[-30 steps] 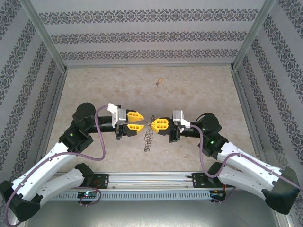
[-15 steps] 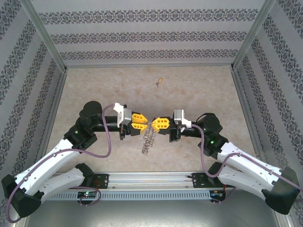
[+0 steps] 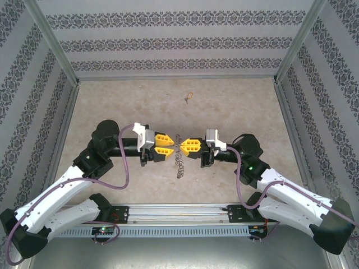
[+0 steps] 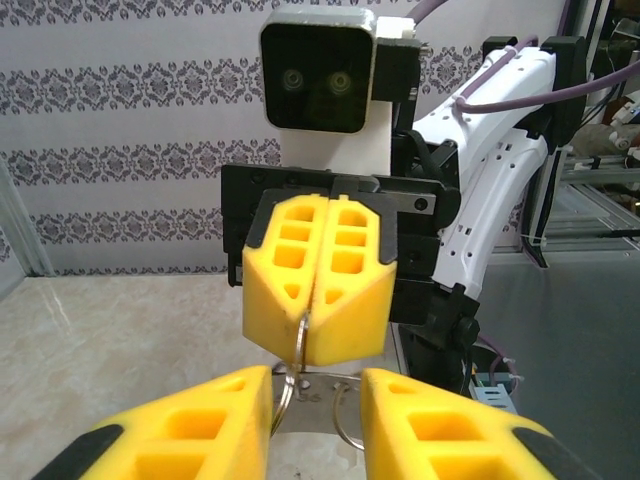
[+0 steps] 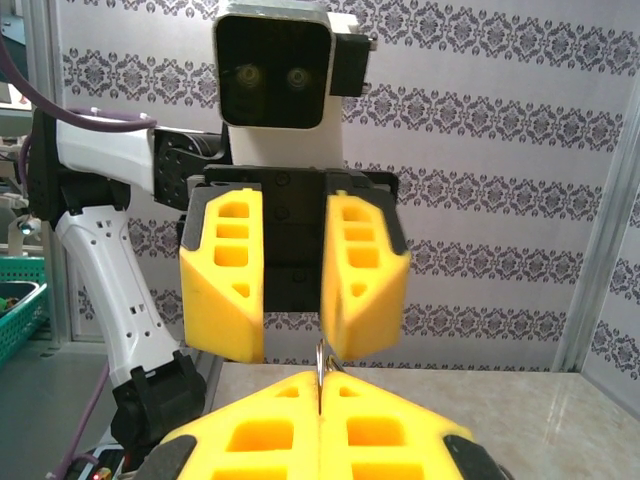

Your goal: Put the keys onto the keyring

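I am watching the table [image 3: 112, 101] stretching out beneath the keyring [image 3: 179, 162]. My left tool [image 3: 171, 145] is hovering just left of the keyring, its jaws standing apart. My right tool [image 3: 185, 147] is pinching the keyring from the right, jaws closed on it. The key [image 3: 188, 98] is lying well beyond the keyring.

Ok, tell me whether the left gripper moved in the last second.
Yes: the left gripper shifted right, toward the keyring, judged against the resting key.

Both white-and-black arms reach inward, wrists level, tips nearly meeting. Yellow-fingered left gripper [image 3: 171, 145]: jaws parted. Yellow-fingered right gripper [image 3: 183, 147]: jaws pressed together.
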